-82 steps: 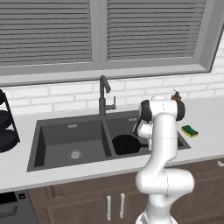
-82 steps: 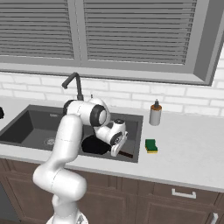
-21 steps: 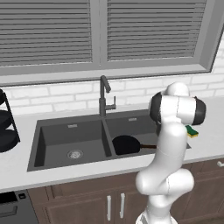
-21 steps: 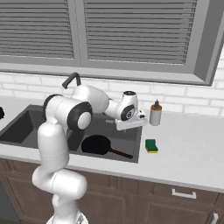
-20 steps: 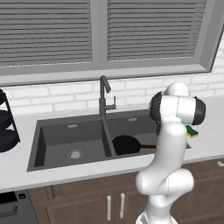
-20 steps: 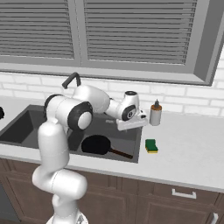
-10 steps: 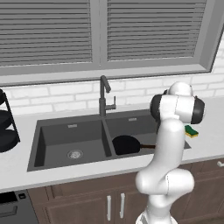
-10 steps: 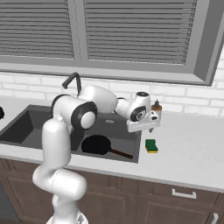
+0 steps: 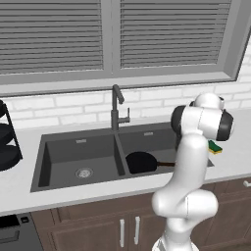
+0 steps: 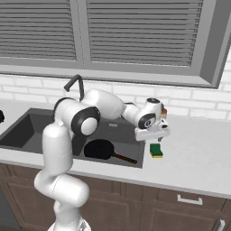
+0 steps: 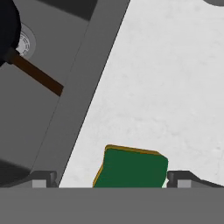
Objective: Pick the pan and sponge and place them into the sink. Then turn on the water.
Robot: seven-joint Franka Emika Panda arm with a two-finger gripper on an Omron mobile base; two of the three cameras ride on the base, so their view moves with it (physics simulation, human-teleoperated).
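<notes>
The black pan (image 9: 141, 162) lies in the right basin of the dark grey sink (image 9: 73, 142), its thin handle (image 10: 126, 158) pointing right toward the counter. On the white counter just right of the sink rests the green-topped sponge (image 10: 156, 150) (image 9: 214, 147). My gripper (image 10: 154, 134) hovers a little above it, open. In the hand view its fingertips (image 11: 43, 178) stand on either side of the sponge (image 11: 131, 168), with nothing between them touching. The pan's handle (image 11: 37, 76) shows at upper left there. No water falls from the faucet (image 9: 116, 105).
A black three-tier rack (image 9: 7, 147) stands at the counter's far left. A soap bottle's brown top (image 10: 164, 111) peeks out behind the hand, near the brick wall. White counter (image 10: 198, 158) stretches right of the sponge.
The arm has left the pan in the right basin and swung right. Over the last second the hand moved on and down over the sponge. The jaws stayed open.
</notes>
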